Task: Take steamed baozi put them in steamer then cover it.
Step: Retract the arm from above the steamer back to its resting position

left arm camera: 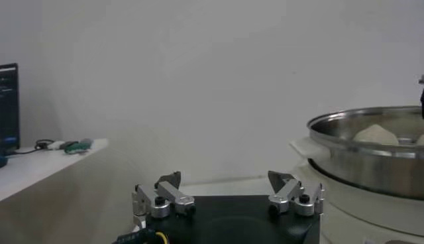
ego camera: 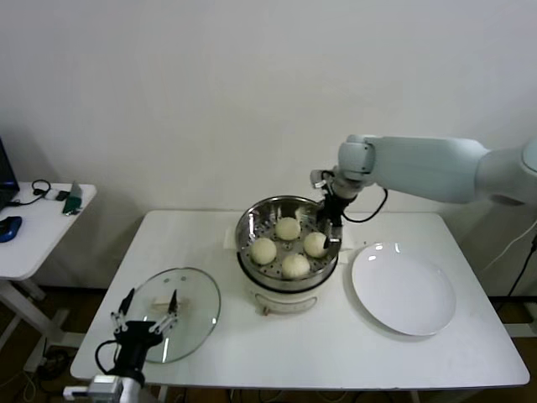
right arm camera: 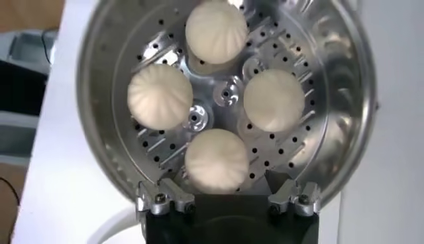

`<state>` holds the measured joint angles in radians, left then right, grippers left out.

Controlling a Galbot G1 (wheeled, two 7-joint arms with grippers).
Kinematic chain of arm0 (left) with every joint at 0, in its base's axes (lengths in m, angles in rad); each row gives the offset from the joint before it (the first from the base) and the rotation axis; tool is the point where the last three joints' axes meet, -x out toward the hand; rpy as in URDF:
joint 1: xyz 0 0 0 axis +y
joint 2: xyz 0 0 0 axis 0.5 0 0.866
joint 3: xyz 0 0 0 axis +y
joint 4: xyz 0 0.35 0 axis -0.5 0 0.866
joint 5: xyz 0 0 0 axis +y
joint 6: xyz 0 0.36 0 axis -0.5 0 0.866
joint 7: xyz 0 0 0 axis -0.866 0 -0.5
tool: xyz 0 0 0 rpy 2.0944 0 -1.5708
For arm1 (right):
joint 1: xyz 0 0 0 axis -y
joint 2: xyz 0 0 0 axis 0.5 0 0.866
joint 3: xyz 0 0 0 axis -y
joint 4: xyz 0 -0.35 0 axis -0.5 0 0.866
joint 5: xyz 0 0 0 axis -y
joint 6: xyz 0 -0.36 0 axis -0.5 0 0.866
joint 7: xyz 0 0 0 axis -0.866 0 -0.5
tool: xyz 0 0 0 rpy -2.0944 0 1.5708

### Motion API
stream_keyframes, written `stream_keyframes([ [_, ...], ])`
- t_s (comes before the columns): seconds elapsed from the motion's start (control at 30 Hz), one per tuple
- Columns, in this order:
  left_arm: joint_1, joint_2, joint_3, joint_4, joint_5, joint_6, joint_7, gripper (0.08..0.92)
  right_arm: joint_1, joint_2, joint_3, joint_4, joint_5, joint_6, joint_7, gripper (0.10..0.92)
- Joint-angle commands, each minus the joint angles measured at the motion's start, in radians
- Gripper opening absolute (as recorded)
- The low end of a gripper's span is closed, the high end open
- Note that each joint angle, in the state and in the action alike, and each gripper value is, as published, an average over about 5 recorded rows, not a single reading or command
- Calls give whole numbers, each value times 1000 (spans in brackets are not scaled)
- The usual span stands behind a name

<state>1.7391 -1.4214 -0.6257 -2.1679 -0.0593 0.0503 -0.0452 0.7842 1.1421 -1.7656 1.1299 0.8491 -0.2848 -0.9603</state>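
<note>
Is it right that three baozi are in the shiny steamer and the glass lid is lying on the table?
Not quite. The steamer holds four baozi, not three; the right wrist view shows all four on the perforated bottom. The rest is right: the glass lid lies on the table, as the head view shows.

Right arm stretched in from the right, wrist bent down, right gripper [ego camera: 329,235] with fingers spread apart. Left gripper [ego camera: 149,312] well above the table at near left, fingers apart, empty.
</note>
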Motion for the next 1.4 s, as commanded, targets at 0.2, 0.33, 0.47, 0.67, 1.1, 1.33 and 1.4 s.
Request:
stream_keyframes([
  [0.2,-27,0,1,27,15,0,-10,823,-65,-384,281,232,116,163,431,823],
  [0.33,-35,-2,3,34,23,0,-12,823,-273,-525,498,321,111,209,585,823],
  [0.47,-43,-2,4,29,44,4,-7,823,-537,-637,775,396,96,241,661,823],
  [0.67,-54,3,4,16,122,13,-12,823,-984,-710,1240,480,21,298,743,823],
  [1.1,-56,31,-11,34,588,4,-36,823,-1883,-471,2193,640,-189,302,803,823],
  [1.33,-31,59,-23,51,1075,23,-59,823,-2107,-269,2397,722,-282,274,794,823],
  [1.4,-18,69,-10,63,1186,39,-59,823,-2148,-226,2426,731,-299,278,789,823],
])
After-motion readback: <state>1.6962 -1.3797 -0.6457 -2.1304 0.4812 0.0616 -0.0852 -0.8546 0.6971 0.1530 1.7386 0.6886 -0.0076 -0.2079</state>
